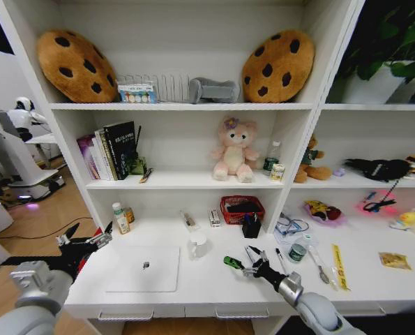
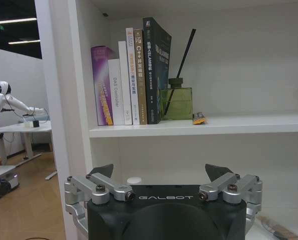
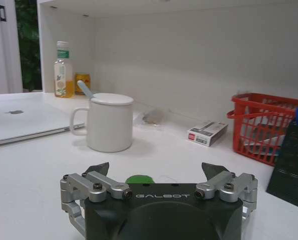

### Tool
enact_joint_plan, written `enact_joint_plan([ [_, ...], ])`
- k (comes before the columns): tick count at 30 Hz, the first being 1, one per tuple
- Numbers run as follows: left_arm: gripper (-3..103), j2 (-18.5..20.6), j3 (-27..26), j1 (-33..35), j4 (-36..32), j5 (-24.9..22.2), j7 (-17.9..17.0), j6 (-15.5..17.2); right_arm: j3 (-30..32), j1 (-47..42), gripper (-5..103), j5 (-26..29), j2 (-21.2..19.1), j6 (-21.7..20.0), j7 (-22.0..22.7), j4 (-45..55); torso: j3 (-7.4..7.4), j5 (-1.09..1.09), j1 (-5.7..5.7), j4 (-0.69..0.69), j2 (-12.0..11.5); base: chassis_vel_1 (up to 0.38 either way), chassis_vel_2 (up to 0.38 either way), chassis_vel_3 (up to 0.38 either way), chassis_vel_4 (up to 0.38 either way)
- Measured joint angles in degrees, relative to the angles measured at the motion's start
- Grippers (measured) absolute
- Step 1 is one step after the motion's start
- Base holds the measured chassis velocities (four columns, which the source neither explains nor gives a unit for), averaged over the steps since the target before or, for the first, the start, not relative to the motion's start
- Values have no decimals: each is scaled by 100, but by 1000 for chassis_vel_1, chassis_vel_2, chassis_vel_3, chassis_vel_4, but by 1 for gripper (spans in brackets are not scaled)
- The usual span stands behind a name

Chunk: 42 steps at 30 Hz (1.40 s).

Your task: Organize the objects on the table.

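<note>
One small green toy car (image 1: 232, 263) just ahead of right hand (image 1: 252, 269), fingers spread wide; left hand (image 1: 88, 239) wide too, beside one silver laptop (image 1: 144, 269).

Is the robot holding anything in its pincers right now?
No, nothing. The left pincer is open in the air at the table's left end. The right pincer is open low over the table, with the green toy car just ahead, not gripped.

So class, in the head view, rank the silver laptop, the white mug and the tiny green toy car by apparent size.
Largest to smallest:
1. silver laptop
2. white mug
3. green toy car, beside the right gripper
</note>
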Motion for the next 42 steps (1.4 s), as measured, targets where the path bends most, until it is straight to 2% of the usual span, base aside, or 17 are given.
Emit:
enact_joint_plan([
  [1, 100, 0, 0, 0, 0, 0, 0, 0, -213, 186, 100, 60, -78, -26, -214, -147, 0, 1, 0, 0, 0, 0, 0, 0, 0],
  [3, 100, 0, 0, 0, 0, 0, -1, 0, -278, 260, 100, 94, -105, -39, -320, -202, 0, 0, 0, 0, 1, 0, 0, 0, 0],
  [5, 100, 0, 0, 0, 0, 0, -1, 1, -589, 736, 100, 250, -276, -118, -879, -519, 0, 0, 0, 0, 0, 0, 0, 0, 0],
  [9, 100, 0, 0, 0, 0, 0, -1, 1, -868, 1175, 100, 361, -372, -163, -1166, -834, 0, 0, 0, 0, 0, 0, 0, 0, 0],
  [23, 100, 0, 0, 0, 0, 0, -1, 1, -1287, 1687, 100, 466, -334, -278, -1318, -1331, -1, 0, 0, 0, 0, 0, 0, 0, 0],
  [24, 100, 0, 0, 0, 0, 0, -1, 1, -1300, 1717, 103, 424, -328, -273, -1321, -1373, 0, 0, 0, 0, 0, 0, 0, 0, 0],
  [28, 100, 0, 0, 0, 0, 0, -1, 1, -1329, 1752, 95, 375, -314, -255, -1330, -1431, 0, 0, 0, 0, 0, 0, 0, 0, 0],
  [30, 100, 0, 0, 0, 0, 0, -1, 1, -1330, 1752, 95, 376, -309, -255, -1318, -1431, 0, 0, 0, 0, 0, 0, 0, 0, 0],
  [33, 100, 0, 0, 0, 0, 0, -1, 1, -1330, 1730, 79, 303, -299, -289, -1298, -1433, -1, 0, 0, 0, 0, 0, 0, 0, 0],
  [34, 100, 0, 0, 0, 0, 0, -1, 1, -1330, 1730, 79, 303, -299, -289, -1298, -1433, -1, 0, 0, 0, 0, 0, 0, 0, 0],
  [36, 100, 0, 0, 0, 0, 0, -1, 1, -1303, 1727, 68, 228, -299, -296, -1297, -1484, -1, 0, 0, 0, 0, 0, 0, 0, 0],
  [37, 100, 0, 0, 0, 0, 0, -1, 1, -1303, 1727, 68, 228, -299, -296, -1297, -1484, -1, 0, 0, 0, 0, 0, 0, 0, 0],
  [39, 100, 0, 0, 0, 0, 0, -1, 1, -1295, 1727, 57, 215, -314, -294, -1320, -1517, -1, 0, -1, 0, 0, 0, 0, 0, 0],
  [42, 100, 0, 0, 0, 0, 0, -1, 1, -1295, 1728, 51, 210, -324, -293, -1332, -1522, -1, -1, -1, 1, 1, 0, 0, 0, 0],
])
